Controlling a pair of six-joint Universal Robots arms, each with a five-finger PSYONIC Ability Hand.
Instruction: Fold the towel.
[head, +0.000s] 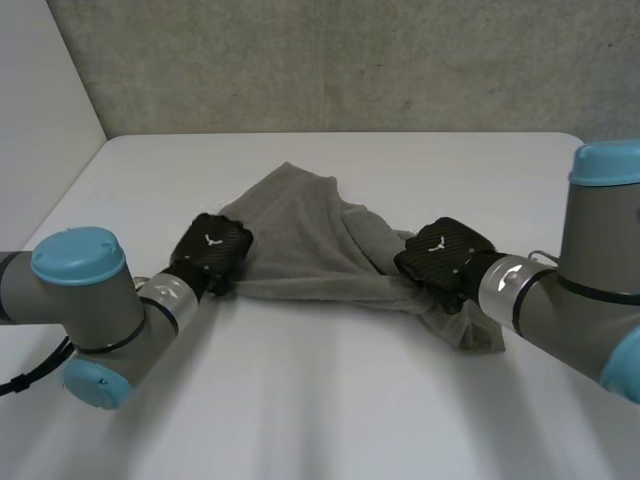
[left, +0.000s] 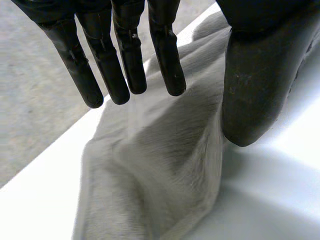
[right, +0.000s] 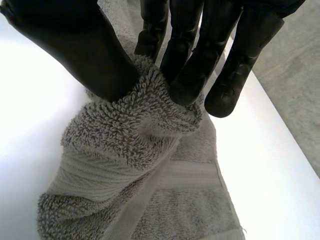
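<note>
A grey towel (head: 300, 245) lies bunched in the middle of the white table (head: 330, 400). My left hand (head: 208, 252) rests at the towel's left edge. In its wrist view the fingers (left: 125, 65) hang straight and apart from the thumb (left: 257, 80), with the towel (left: 165, 165) loose beneath them and not pinched. My right hand (head: 442, 260) sits on the towel's right end. There the thumb (right: 80, 50) and fingers (right: 195, 65) pinch a raised fold of the towel (right: 135, 135).
The table's far edge (head: 340, 134) meets a grey wall behind. A pale wall (head: 40, 120) stands at the left. Both arms (head: 90, 300) come in low over the table's near part, the right arm (head: 590, 290) beside the towel's right end.
</note>
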